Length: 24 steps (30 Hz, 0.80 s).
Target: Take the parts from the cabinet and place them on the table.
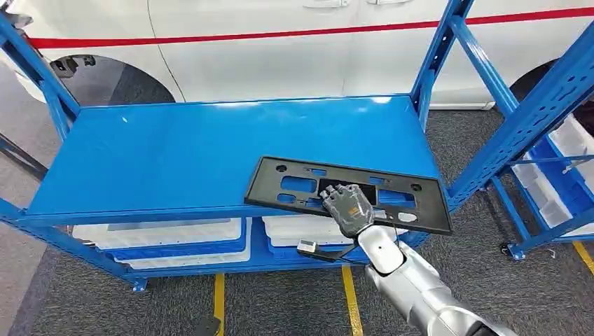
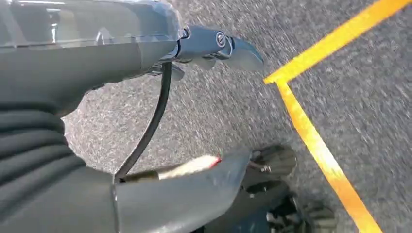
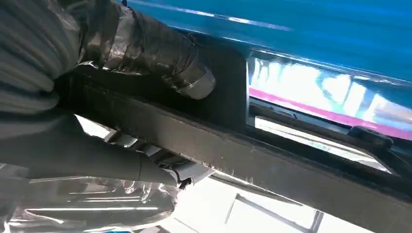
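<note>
Fingers [image 1: 343,198] of the right hand [image 1: 348,208] lie over the near edge of the black panel [image 1: 294,183], and the right wrist view shows the thumb [image 3: 160,58] on one face with the darker fingers under the other, so the panel is clamped between them. Largest in view is the blue shelf [image 1: 175,150], a rack top standing before a white vehicle [image 1: 280,49]. White bins [image 1: 161,234] sit on the level below. The panel, a flat frame with cut-out windows, is held up in the air above the shelf's near right corner, its near edge and right end overhanging the front lip. Its long axis runs left to right across the robot, slightly skewed, and the hold falls a little right of its middle on the near long edge. I judge the panel's weight could tip the longer left part downward. The left hand [image 2: 214,43] hangs over grey floor with yellow lines [image 2: 311,136], holding nothing; how far its fingers are spread I cannot tell.
</note>
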Tool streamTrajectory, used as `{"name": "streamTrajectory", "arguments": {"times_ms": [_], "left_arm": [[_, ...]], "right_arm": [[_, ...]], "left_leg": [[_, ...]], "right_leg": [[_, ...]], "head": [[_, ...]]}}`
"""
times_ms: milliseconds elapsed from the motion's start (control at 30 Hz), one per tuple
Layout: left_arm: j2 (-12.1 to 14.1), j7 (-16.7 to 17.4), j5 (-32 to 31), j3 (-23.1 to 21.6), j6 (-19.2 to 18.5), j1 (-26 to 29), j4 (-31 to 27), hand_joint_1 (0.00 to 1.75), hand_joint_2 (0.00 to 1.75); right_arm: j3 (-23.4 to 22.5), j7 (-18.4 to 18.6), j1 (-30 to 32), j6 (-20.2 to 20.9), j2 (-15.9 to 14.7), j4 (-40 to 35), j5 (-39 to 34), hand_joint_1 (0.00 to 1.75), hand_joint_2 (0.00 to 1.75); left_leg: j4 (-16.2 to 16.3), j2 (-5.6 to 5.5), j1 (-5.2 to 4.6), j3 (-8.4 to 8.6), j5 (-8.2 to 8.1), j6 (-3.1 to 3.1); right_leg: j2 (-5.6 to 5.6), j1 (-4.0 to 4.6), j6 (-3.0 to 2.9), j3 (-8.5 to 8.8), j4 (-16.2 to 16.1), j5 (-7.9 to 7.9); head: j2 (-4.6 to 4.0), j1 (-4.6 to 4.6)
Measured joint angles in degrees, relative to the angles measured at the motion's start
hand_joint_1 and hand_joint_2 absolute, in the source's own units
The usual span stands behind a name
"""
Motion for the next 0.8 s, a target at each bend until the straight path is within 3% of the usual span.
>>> {"name": "streamTrajectory", "arguments": {"times_ms": [267, 467, 800], "left_arm": [[-0.09, -0.63, -0.24, 0.0, 0.2, -0.02, 0.0, 0.0, 1.75], [-0.42, 0.83, -3.04, -0.15, 6.19, -0.27, 0.0, 0.0, 1.75], [-0.68, 1.18, -3.1, -0.15, 6.54, -0.36, 0.0, 0.0, 1.75]], "right_arm": [[-0.46, 0.0, 0.28, -0.02, -0.35, -0.46, 0.26, 1.75, 1.75], [-0.81, 0.83, 0.75, -0.02, -0.74, -1.14, 1.29, 1.75, 1.75], [-0.96, 0.92, 0.99, -0.02, -1.09, -1.57, 1.31, 1.75, 1.75]], "left_leg": [[0.04, -0.02, 0.0, -0.01, 0.0, 0.0], [0.06, -0.06, 0.0, -0.04, 0.0, 0.0], [0.08, -0.06, 0.0, -0.04, 0.0, 0.0]], "right_leg": [[-0.02, 0.0, 0.0, 0.01, 0.0, 0.0], [-0.07, 0.02, 0.0, 0.01, 0.0, 0.0], [-0.07, 0.02, 0.0, 0.01, 0.0, 0.0]], "head": [[0.0, 0.0], [0.0, 0.0], [0.0, 0.0]]}}
